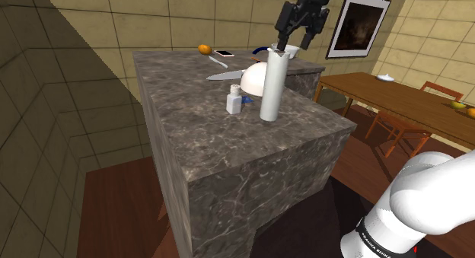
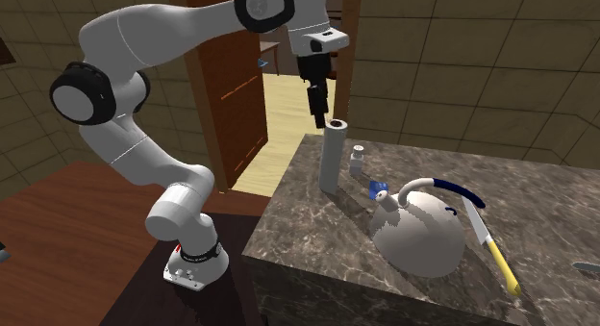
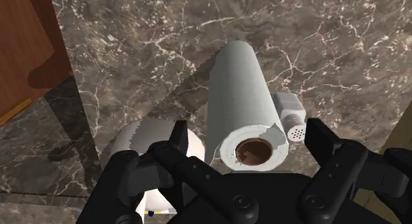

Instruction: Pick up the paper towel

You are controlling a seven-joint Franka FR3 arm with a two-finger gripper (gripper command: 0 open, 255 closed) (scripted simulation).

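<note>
I see the dark marble counter as the biggest thing, and the white arm bends over it from the stand on the floor. In the shoulder view the arm's middle part is cut off by the picture's edge. On the counter sits a white dome-shaped kettle; in the wrist view the gripper's body covers most of it. The paper towel stands upright near the counter's corner on the arm's side, not far from the kettle. Its long axis is vertical and its open brown core points straight up at the hand. The gripper hangs just above the roll's top end, pointing down. Its two fingers stand wide apart, one to each side of the roll's top, and they do not touch it. A small white shaker stands just beside the roll. Between the roll and the kettle lies a small blue thing that I cannot make out
</note>
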